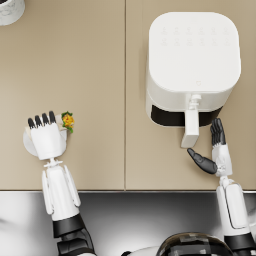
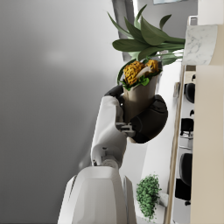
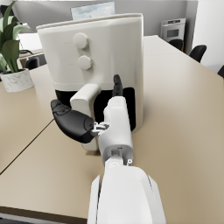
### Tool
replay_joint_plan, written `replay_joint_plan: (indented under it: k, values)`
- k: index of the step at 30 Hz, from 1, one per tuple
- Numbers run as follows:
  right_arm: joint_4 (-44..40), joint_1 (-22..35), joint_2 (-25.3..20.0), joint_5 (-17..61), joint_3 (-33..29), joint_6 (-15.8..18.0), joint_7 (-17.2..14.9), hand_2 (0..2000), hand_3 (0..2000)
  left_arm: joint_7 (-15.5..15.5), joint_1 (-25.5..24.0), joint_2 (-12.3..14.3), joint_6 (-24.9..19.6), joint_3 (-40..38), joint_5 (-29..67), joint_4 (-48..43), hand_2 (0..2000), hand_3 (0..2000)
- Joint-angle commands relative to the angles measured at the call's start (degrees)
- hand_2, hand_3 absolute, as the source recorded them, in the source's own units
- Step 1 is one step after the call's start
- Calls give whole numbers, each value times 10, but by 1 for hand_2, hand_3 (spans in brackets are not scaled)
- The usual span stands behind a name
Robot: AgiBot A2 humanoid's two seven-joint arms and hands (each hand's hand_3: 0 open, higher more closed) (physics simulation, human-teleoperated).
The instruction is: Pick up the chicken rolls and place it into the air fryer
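A tan table (image 1: 100, 100) filled the scene, and every place below is given against the white air fryer (image 1: 192, 60) standing on it. Nearest the robot, the right hand (image 1: 215, 150) hovered just in front of the fryer, beside its handle (image 1: 190, 127), fingers straight and spread with the thumb stretched out under the handle's end; it held nothing, and whether the thumb touched the handle could not be told. The handle stuck out from the dark drawer opening (image 1: 172, 117) at the fryer's front. Well off to the fryer's side, across the table seam, the left hand (image 1: 47, 137) gripped the chicken roll (image 1: 67, 120), fingers wrapped round its wrapper; in the left wrist view the roll (image 2: 139, 87) stood upright in the grip with yellow filling and green leaf at its top. A small white plate (image 1: 29, 142) lay under that hand. Farthest, a potted plant (image 3: 11, 57) stood far off to the fryer's left.
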Motion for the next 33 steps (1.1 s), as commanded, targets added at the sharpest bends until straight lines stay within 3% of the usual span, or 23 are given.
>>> replay_joint_plan:
  k: [1, 9, 21, 22, 23, 27, 28, 31, 33]
  values:
    - [-25, 17, -6, 0, 10, 0, 0, 0, 0, 0, 0, 0, -1, 3, 0, -80, 2000, 2000]
    - [-112, 37, -19, 0, 24, 0, 0, 0, 0, 0, -32, 7, -2, 35, 0, -180, 2000, 2000]
    - [-226, 86, -45, 0, 67, 1, 2, 0, 0, 0, -50, 16, -9, 75, 0, -236, 2000, 2000]
    - [-221, 84, -47, 0, 70, -3, 3, 1361, 327, 0, -50, 17, -9, 74, -1, -236, 2000, 2000]
    - [-226, 89, -49, 0, 70, -13, 3, 2000, 653, 0, -48, 17, -9, 75, -1, -234, 2000, 2000]
    - [-205, 86, -48, 1, 91, -47, 1, 2000, 1960, 0, -51, 20, -9, 78, 0, -234, 2000, 2000]
    - [-190, 80, -47, 1, 96, -50, 1, 2000, 2000, 0, -51, 21, -9, 81, 0, -235, 2000, 2000]
    - [-111, 42, -12, 6, 138, 10, -1, 2000, 2000, 0, -52, 23, -9, 94, -1, -234, 2000, 2000]
    - [-50, 17, 17, 7, 163, 10, -2, 2000, 2000, -1, -54, 24, -10, 100, -1, -243, 2000, 2000]
